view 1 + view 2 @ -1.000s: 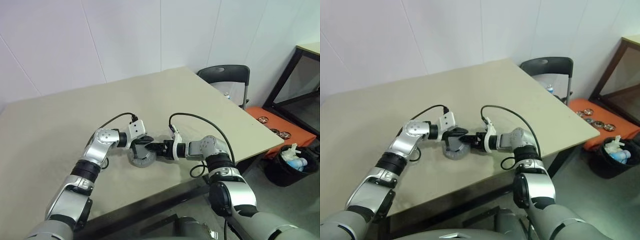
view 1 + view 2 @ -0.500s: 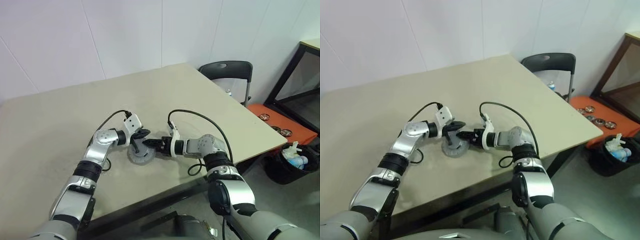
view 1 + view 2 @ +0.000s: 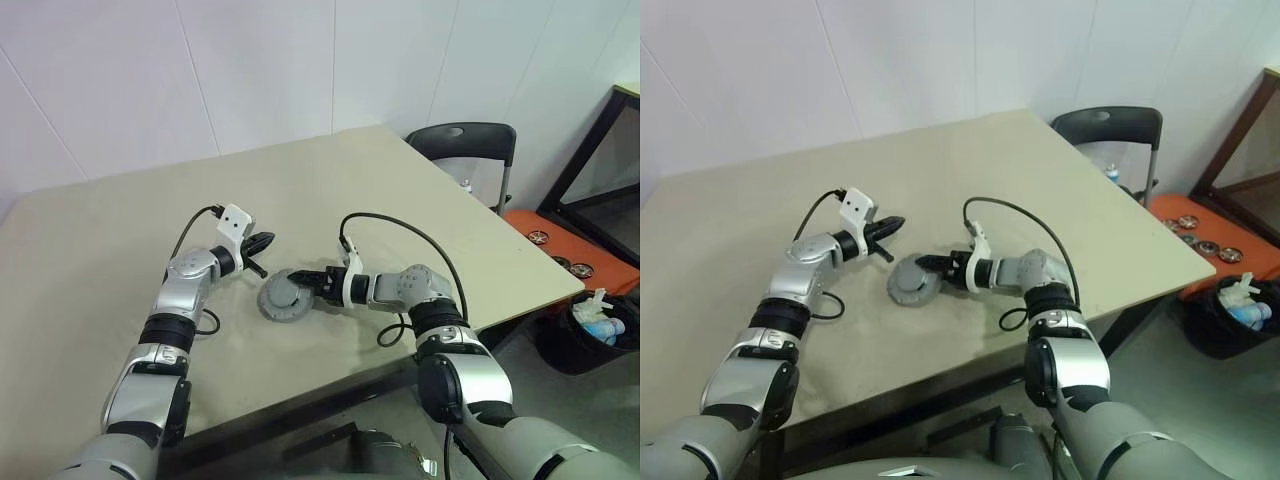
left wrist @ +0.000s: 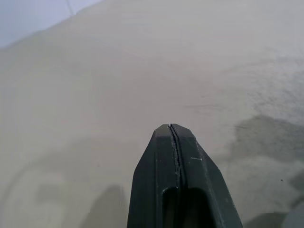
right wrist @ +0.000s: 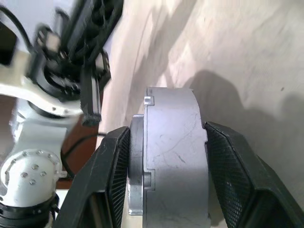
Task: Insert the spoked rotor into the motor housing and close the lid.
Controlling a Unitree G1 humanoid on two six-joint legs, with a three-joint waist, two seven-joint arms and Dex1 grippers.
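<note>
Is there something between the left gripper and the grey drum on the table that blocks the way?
Nothing visible blocks it. The left gripper, jaws shut and empty, hangs above bare table, apart from the motor housing. The right gripper already has its jaws clamped on the housing from the opposite side.
</note>
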